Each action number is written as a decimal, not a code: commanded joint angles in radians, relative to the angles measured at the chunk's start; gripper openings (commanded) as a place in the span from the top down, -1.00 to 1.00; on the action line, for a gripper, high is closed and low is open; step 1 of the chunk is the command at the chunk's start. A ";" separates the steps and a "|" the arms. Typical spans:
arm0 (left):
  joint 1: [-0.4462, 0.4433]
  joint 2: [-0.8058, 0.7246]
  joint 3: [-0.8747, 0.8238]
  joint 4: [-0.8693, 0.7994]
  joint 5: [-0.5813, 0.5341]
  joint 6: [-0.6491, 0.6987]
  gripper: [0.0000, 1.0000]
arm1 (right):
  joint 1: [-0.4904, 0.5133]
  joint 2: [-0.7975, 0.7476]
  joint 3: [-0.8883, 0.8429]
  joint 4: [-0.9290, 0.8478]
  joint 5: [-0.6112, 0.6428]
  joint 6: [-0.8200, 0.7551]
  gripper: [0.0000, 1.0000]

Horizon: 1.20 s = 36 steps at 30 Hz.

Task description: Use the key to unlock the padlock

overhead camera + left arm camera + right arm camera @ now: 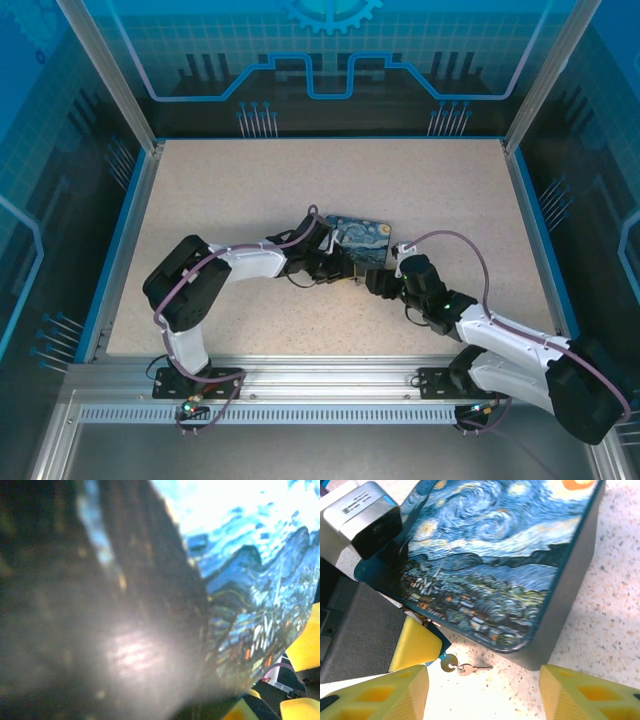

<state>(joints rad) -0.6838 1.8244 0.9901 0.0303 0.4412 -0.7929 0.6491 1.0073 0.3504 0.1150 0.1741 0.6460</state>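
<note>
**Key**: small, thin, pale metal. It hangs in the air above the speckled table, just beside the near edge of the box, with its blade pointing right. The left gripper holds it. The head is linked to a small ring.

**Box**: rectangular, with a lid painted in blue and yellow swirls and plain dark grey sides. It rests flat on the table, about mid-table in the top view, with both arms reaching to its near side.

**Right gripper**: released. In the right wrist view its two yellow fingertips stand wide apart with nothing between them. The key hangs from the left gripper just ahead of the gap.

**Left gripper**: at the box's near left corner. One yellow finger sits against that corner in the right wrist view, with the ring at its tip. The left wrist view is badly blurred, a dark mass on the left and the painted lid close on the right. Whether this claw is clenched or released cannot be told
</note>
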 commanded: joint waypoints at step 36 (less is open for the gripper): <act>0.114 -0.408 -0.165 -0.130 -0.158 0.038 -0.98 | -0.032 0.183 0.152 0.014 -0.251 0.246 -0.49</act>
<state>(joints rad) -0.5968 1.4582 0.8585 -0.0666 0.3103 -0.7570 0.6334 1.1522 0.4438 0.1211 -0.0795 0.9154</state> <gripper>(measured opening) 0.987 0.742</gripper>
